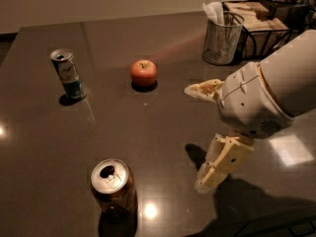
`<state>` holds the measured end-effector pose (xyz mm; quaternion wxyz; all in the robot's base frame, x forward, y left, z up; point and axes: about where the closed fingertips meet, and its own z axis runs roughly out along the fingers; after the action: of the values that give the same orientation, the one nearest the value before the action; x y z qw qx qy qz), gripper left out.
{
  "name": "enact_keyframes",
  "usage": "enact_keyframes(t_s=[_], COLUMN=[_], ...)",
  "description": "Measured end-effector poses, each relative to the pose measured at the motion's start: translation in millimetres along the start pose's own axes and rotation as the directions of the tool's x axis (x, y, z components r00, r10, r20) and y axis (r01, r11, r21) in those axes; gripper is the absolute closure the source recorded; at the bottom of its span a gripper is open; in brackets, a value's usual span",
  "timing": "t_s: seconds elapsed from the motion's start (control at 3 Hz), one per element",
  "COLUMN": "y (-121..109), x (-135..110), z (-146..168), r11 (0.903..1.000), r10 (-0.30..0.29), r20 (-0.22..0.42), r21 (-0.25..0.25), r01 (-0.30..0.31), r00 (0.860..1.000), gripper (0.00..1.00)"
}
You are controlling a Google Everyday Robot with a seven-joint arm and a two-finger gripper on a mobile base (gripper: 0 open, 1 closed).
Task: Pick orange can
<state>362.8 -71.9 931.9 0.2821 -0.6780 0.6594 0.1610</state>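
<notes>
The orange can stands upright near the front edge of the dark table, with a dark orange-brown body and a silver pull-tab top. My gripper hangs over the table to the right of the can. Its two cream fingers are spread wide apart, one pointing left at the height of the apple, the other lower down. Nothing is between them. The gripper is well clear of the can.
A slim white-and-green can stands at the back left. A red apple sits at the middle back. A wire-mesh cup with napkins and a rack of boxes stand at the back right.
</notes>
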Motion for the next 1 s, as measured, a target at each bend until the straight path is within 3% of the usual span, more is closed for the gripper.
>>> enact_keyframes(t_s=[0.67,1.0], y=[35.2,47.9], x=[-45.5,-59.7], z=[32.6,54.3], r11=[0.994,0.9889], r10=[-0.035,-0.033], r20=[0.147,0.185], r21=[-0.097,-0.136], r01=[0.05,0.059], r00=[0.988,0.982], gripper=[0.0,0.0])
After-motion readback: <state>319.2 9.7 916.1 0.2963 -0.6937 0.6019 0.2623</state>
